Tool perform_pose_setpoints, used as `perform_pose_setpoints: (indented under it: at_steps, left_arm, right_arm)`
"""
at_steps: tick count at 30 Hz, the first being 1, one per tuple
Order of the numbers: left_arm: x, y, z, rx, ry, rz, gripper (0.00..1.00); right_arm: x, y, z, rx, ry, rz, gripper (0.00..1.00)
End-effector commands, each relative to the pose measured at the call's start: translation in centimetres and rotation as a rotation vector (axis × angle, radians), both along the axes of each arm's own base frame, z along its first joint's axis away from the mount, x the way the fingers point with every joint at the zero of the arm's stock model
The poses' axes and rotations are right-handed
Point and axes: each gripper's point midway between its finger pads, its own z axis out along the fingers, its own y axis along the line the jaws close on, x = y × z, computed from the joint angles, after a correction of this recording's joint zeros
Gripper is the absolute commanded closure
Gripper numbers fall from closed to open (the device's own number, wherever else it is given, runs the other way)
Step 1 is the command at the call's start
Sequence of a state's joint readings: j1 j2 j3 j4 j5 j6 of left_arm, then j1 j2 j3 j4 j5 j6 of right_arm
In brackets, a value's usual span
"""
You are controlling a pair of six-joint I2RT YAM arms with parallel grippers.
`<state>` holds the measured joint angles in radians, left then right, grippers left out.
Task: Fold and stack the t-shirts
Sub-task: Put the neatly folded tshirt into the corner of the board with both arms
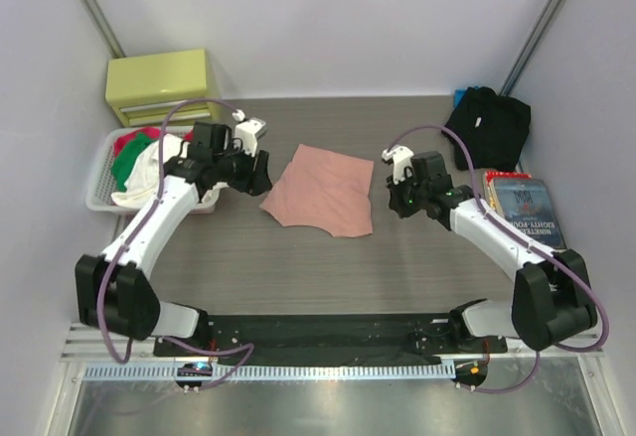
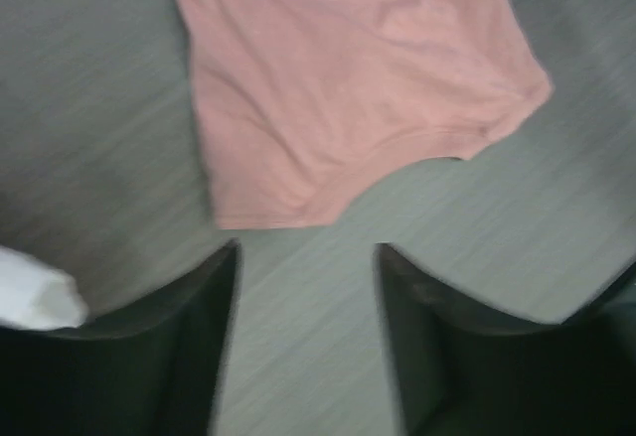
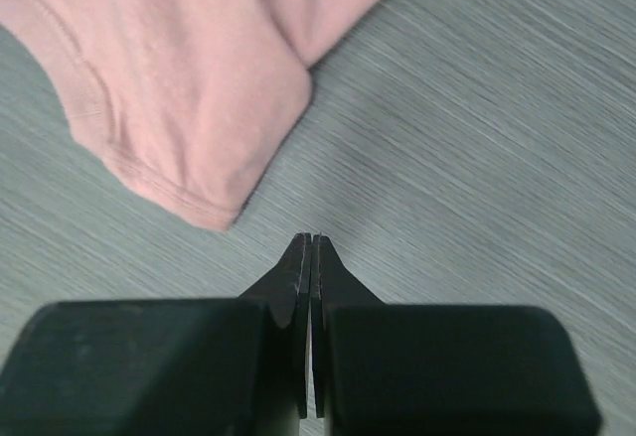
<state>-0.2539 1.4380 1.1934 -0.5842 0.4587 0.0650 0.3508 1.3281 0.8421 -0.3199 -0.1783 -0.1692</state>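
A salmon-pink t-shirt (image 1: 323, 195) lies spread flat in the middle of the table. The left wrist view has its lower edge (image 2: 348, 78) just ahead of the fingers. In the right wrist view its sleeve corner (image 3: 189, 88) lies up and left of the tips. A black t-shirt (image 1: 488, 126) sits crumpled at the back right. My left gripper (image 1: 262, 174) (image 2: 306, 257) hovers off the pink shirt's left edge, open, with bare table between its fingers. My right gripper (image 1: 391, 201) (image 3: 311, 241) is off the shirt's right edge, shut on nothing.
A white basket (image 1: 102, 198) holding red, green and white clothes stands at the left, close behind my left arm. A yellow-green drawer box (image 1: 159, 83) sits at the back left. A book (image 1: 529, 214) lies at the right edge beside my right arm.
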Motion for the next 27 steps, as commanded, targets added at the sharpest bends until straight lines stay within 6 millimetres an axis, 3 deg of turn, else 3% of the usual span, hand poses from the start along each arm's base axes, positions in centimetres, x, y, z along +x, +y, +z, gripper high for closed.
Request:
perform_pose_setpoints:
  at_steps: [1,2,4,6,7,10,12,13,14,16,18,19,20,21,22,23,25,27]
  left_arm:
    - [-0.1,2.9,6.2,0.064,-0.317,0.09,0.5]
    - [-0.5,3.1,5.8,0.066,-0.32,0.089,0.45]
    - [-1.2,2.6,5.5,0.036,-0.295,0.071,0.16]
    - [-1.5,1.8,4.0,0.02,-0.224,0.039,0.03]
    - [-1.8,1.1,3.6,-0.009,-0.192,0.008,0.02]
    - [-1.1,-0.8,3.4,-0.074,-0.102,-0.043,0.03]
    - [-2.0,-2.4,2.8,-0.14,0.033,-0.112,0.04]
    - [-1.0,-3.1,2.5,-0.153,0.081,-0.132,0.04]
    - [-1.3,-3.7,2.0,-0.17,0.14,-0.158,0.03]
    - [-0.3,-4.3,0.7,-0.175,0.198,-0.188,0.02]
    - [-0.2,-5.0,0.0,-0.201,0.244,-0.249,0.0]
    - [-0.1,-5.4,-1.7,-0.217,0.342,-0.259,0.0]
    - [-0.3,-5.7,-2.1,-0.248,0.405,-0.278,0.0]
    - [-1.0,-6.6,-1.8,-0.331,0.459,-0.355,0.0]
    - [-1.4,-6.5,-0.9,-0.379,0.531,-0.373,0.0]
    - [-1.5,-6.8,-2.0,-0.436,0.609,-0.401,0.0]
    - [-1.0,-6.5,-1.1,-0.48,0.6,-0.438,0.0]
    - [-0.5,-6.5,-1.2,-0.511,0.61,-0.437,0.0]
  right_arm:
    - [0.5,-1.7,2.9,0.043,-0.089,-0.091,0.99]
    - [0.2,-1.3,3.4,0.072,-0.089,-0.072,0.99]
    - [-0.2,-0.8,3.8,0.093,-0.075,-0.044,0.99]
    - [-0.2,-0.7,3.7,0.096,-0.079,-0.038,0.99]
    - [0.1,-0.8,3.6,0.088,-0.093,-0.031,0.99]
    - [1.0,-1.0,2.8,0.052,-0.093,-0.031,0.86]
    - [1.2,-0.5,2.3,0.062,-0.065,-0.022,0.66]
    - [1.6,-0.2,2.1,0.069,-0.044,-0.015,0.58]
    - [1.7,0.1,2.1,0.081,-0.027,-0.018,0.43]
    - [1.9,1.2,1.8,0.104,0.026,0.036,0.26]
    - [1.4,2.6,2.3,0.124,0.073,0.148,0.24]
    - [1.4,2.7,1.1,0.124,0.122,0.161,0.23]
    - [1.4,2.9,1.1,0.151,0.139,0.17,0.23]
    - [1.4,3.1,1.2,0.189,0.155,0.182,0.23]
    - [0.5,4.6,1.6,0.302,0.204,0.256,0.21]
    - [0.7,4.1,2.0,0.377,0.237,0.247,0.16]
    - [0.1,5.1,3.3,0.518,0.292,0.309,0.06]
    - [-0.1,4.6,2.6,0.555,0.335,0.319,0.07]
